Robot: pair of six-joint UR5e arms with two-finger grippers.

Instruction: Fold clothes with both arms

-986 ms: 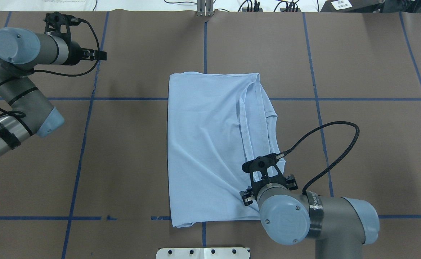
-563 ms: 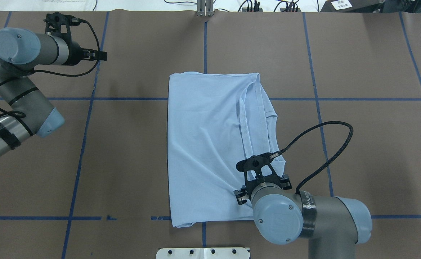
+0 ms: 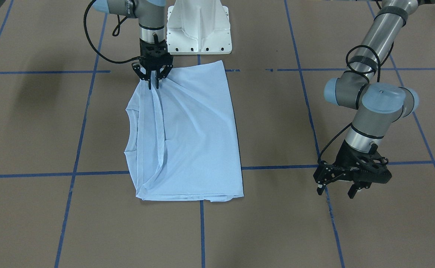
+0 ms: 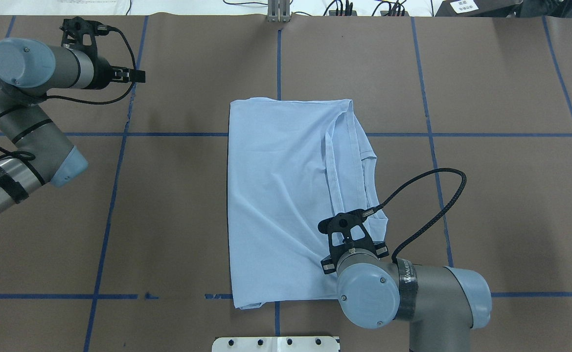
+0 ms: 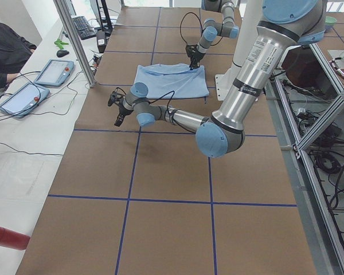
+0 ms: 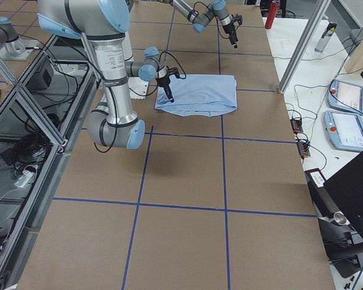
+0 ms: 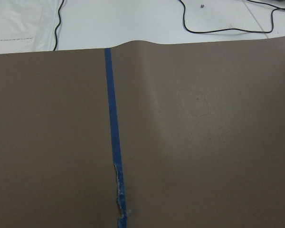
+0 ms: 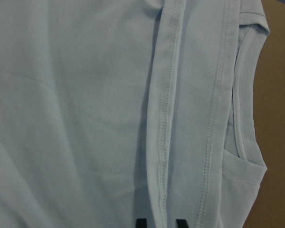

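Observation:
The pale blue T-shirt lies folded lengthwise in the middle of the table, its neckline toward my right side. It also shows in the front view. Its palm print and neck label are hidden. My right gripper points straight down at the shirt's near right corner and is closing on a folded hem band. Creases fan out from that spot. In the right wrist view the fingertips straddle the hem. My left gripper is open and empty, above bare table far left of the shirt.
The white pedestal base stands just behind the shirt's near edge. Blue tape lines cross the brown table. An operator and tablets are at the far side table. A red cylinder lies off the table's end.
My right wrist and elbow have shifted a little leftward over the shirt's near corner, its cable loop following. The shirt's outline and the left arm have not visibly moved.

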